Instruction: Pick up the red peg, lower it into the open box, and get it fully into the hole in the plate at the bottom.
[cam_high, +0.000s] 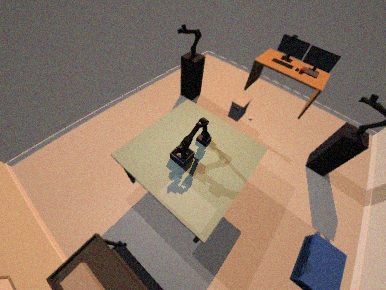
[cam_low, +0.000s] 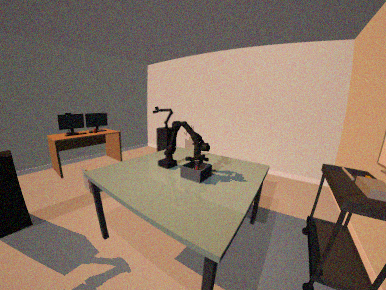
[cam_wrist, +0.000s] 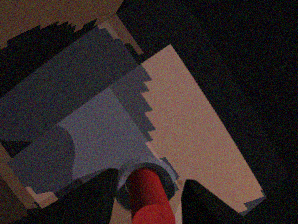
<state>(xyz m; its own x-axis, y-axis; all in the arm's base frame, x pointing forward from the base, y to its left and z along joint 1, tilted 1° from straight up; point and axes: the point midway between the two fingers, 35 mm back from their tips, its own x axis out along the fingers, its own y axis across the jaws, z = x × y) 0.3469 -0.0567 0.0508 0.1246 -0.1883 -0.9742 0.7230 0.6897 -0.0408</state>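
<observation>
You have the gripper (cam_high: 184, 151) (cam_low: 197, 163) (cam_wrist: 150, 183) low at the open box (cam_high: 175, 160) (cam_low: 188, 174), which sits on the tabletop (cam_high: 150, 135) (cam_low: 150, 195). Its fingers stand apart, released, with a gap on either side of the red peg (cam_wrist: 152, 200). You see the peg between them, its lower end inside the round collar (cam_wrist: 123, 199) of the hole in the bottom plate (cam_wrist: 200, 130). You cannot tell how deep it sits.
</observation>
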